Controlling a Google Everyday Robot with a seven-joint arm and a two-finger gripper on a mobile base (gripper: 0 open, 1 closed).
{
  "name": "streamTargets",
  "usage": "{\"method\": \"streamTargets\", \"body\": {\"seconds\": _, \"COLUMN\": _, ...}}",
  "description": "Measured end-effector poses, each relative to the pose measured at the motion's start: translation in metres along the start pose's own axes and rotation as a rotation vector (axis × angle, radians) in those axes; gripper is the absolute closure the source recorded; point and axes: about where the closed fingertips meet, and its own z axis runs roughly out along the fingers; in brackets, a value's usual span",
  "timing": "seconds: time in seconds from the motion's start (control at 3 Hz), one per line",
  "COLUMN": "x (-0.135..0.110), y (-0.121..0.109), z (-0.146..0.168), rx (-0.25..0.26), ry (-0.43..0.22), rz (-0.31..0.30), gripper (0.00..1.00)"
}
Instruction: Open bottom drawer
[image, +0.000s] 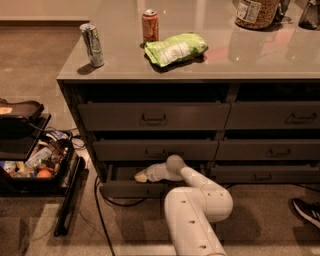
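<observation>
Subject of inspection: the bottom drawer (127, 189) of the left-hand stack, lowest of three beneath the grey counter (240, 60), just above the floor. Its slim front panel stands forward of the middle drawer (155, 149) above it, leaving a dark gap behind the panel, so the drawer is judged partly open and not yet at full travel. The gripper (141, 175) sits low, at the top edge of that panel and over the gap, with the white arm (200, 202) folded in from the right and crossing the panel's right end. The gripper is closed, but whether it has hold of anything cannot be told; the central bar handle is not visible, and may be hidden behind the arm. Handling assessment: the drawer is a rigid, wide, shallow box, likely running on slides, so it should move straight out with steady resistance and no flex. Its contents are not visible, so its weight is unknown. The proper hold is the bar handle at the panel's centre, or failing that the top lip of the panel near the centre; an off-centre pull risks racking the drawer. A dark cable (98, 210) lies on the floor just beside the drawer's left corner and could foul further travel.
</observation>
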Motion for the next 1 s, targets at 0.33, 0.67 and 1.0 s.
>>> {"method": "streamTargets", "body": {"seconds": 0.33, "x": -0.005, "y": 0.007, "z": -0.004, "rx": 0.0, "ry": -0.003, "rz": -0.03, "gripper": 1.0}}
{"method": "streamTargets", "body": {"seconds": 0.67, "x": -0.008, "y": 0.018, "z": -0.007, "rx": -0.015, "ry": -0.025, "rz": -0.048, "gripper": 1.0}}
{"method": "streamTargets", "body": {"seconds": 1.0, "x": 0.012, "y": 0.036, "z": -0.01, "rx": -0.058, "ry": -0.065, "rz": -0.023, "gripper": 1.0}}
